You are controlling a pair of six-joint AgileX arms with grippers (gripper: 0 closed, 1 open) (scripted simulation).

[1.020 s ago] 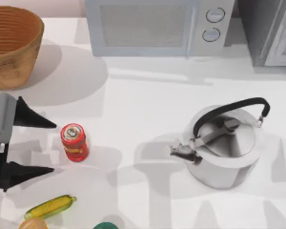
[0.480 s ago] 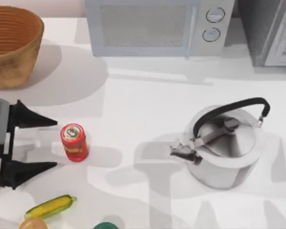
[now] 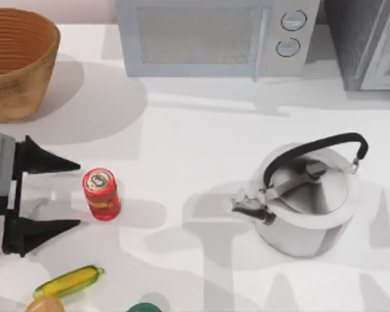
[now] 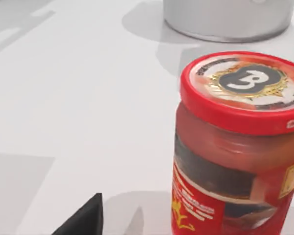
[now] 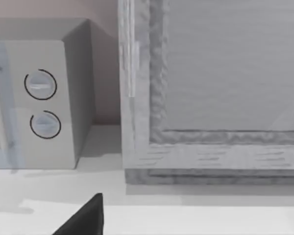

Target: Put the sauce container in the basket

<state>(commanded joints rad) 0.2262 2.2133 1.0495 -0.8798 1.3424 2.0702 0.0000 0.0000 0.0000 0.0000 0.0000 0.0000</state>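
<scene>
The sauce container [image 3: 101, 194], a small red can with a printed round lid, stands upright on the white table at the left. My left gripper [image 3: 78, 195] is open just to the left of it, level with it. Its black fingertips [image 3: 65, 165] reach almost to the can's side, apart from it. The left wrist view has the sauce container [image 4: 237, 147] close up, with one fingertip [image 4: 85, 218] short of it. The woven basket [image 3: 16, 62] sits at the back left corner, behind the left gripper. My right arm is parked; one fingertip [image 5: 85, 215] shows in its wrist view.
A steel kettle [image 3: 309, 201] stands right of centre. A microwave [image 3: 214, 36] and a grey appliance [image 3: 370, 42] line the back edge. A corn cob [image 3: 68, 281], an orange thing [image 3: 45, 305] and a green thing [image 3: 143, 307] lie near the front left.
My left gripper has straightened from a slight tilt and edged right toward the sauce container. The can has not moved.
</scene>
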